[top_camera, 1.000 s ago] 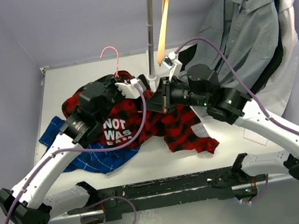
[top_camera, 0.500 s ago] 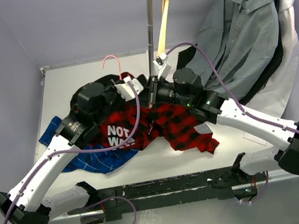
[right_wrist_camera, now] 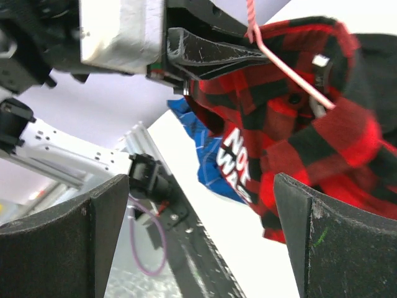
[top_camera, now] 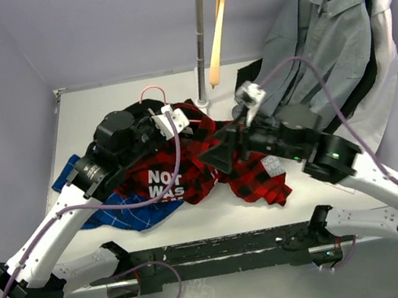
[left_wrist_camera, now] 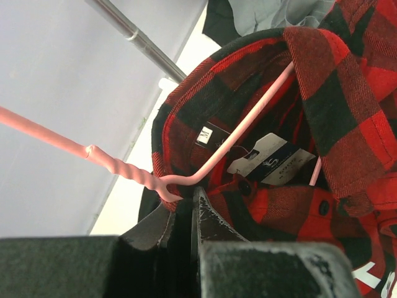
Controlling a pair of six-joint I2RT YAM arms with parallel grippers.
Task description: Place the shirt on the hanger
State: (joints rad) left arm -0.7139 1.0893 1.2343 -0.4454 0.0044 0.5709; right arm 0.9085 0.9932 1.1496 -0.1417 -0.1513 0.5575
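Left fingers (left_wrist_camera: 193,208) gripped the hanger (left_wrist_camera: 130,169) neck inside the shirt (left_wrist_camera: 347,124) collar; right fingers (top_camera: 216,157) hung spread apart, empty, beside it.

The shirt (left_wrist_camera: 347,124) is soft, matt woven cloth with a faintly fuzzy nap. Its tag (left_wrist_camera: 263,162) looks like smooth paper card. The hanger (left_wrist_camera: 242,139) is thin, smooth and slightly glossy, pink-coated, its neck twisted like wire. The left pincer (left_wrist_camera: 189,195) is black, matt, grainy plastic, scuffed pale at the edges. The pole (top_camera: 199,33) is bright polished metal. The bench (top_camera: 99,105) is pale and matt.
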